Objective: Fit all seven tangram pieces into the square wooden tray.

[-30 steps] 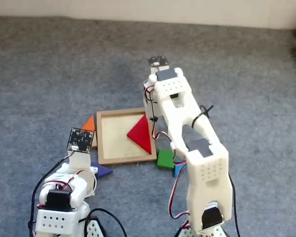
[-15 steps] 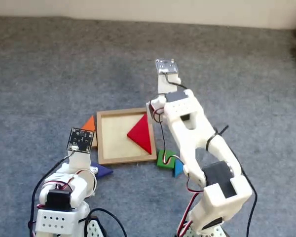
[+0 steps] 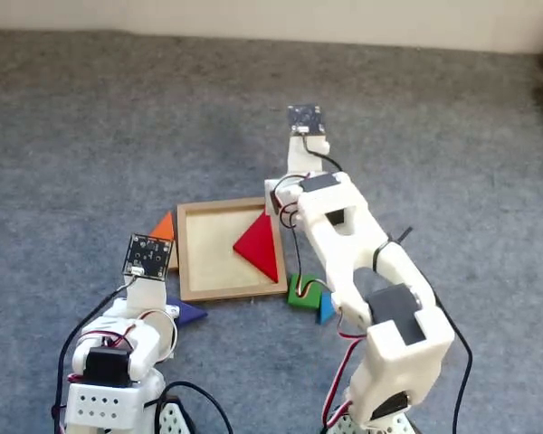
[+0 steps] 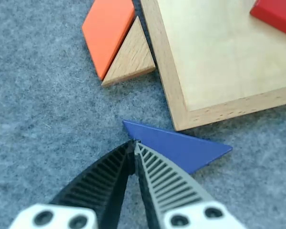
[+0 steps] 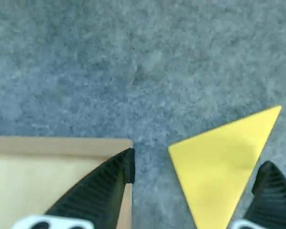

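Fingers of the right hand (image 5: 198, 171) are standing spread wide, straddling the yellow triangle (image 5: 219, 157), which is lying on the grey desk (image 5: 133, 57) just beside a corner of the square wooden tray (image 5: 38, 143). The left hand (image 4: 135, 145) is resting closed on nothing, its tips at the edge of the blue triangle (image 4: 176, 145) (an orange parallelogram (image 4: 108, 33) and a plain wooden triangle (image 4: 131, 57) are lying together alongside the tray). The red triangle (image 3: 260, 244) is lying inside the tray.
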You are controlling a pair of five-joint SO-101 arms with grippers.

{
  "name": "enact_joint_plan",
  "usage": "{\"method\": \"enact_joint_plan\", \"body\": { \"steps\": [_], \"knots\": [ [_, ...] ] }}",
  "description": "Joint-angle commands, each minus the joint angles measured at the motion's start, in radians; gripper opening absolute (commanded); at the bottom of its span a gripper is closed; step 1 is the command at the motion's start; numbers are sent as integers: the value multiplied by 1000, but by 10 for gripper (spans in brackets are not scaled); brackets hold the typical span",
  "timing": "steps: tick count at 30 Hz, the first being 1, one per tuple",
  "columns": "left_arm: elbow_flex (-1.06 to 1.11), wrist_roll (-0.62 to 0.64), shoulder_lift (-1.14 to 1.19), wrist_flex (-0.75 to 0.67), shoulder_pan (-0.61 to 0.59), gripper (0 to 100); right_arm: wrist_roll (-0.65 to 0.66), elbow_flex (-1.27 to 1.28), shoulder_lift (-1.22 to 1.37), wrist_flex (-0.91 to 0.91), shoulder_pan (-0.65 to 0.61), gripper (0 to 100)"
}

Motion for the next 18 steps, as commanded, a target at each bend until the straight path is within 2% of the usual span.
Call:
{"method": "enact_joint_plan", "body": {
  "steps": [1,18],
  "knots": [
    [21,9,-27,6,-12,6,-11,-10,8,-65,53,372],
    [21,9,-27,6,-12,6,-11,-93,140,-25,74,372]
  ]
}}
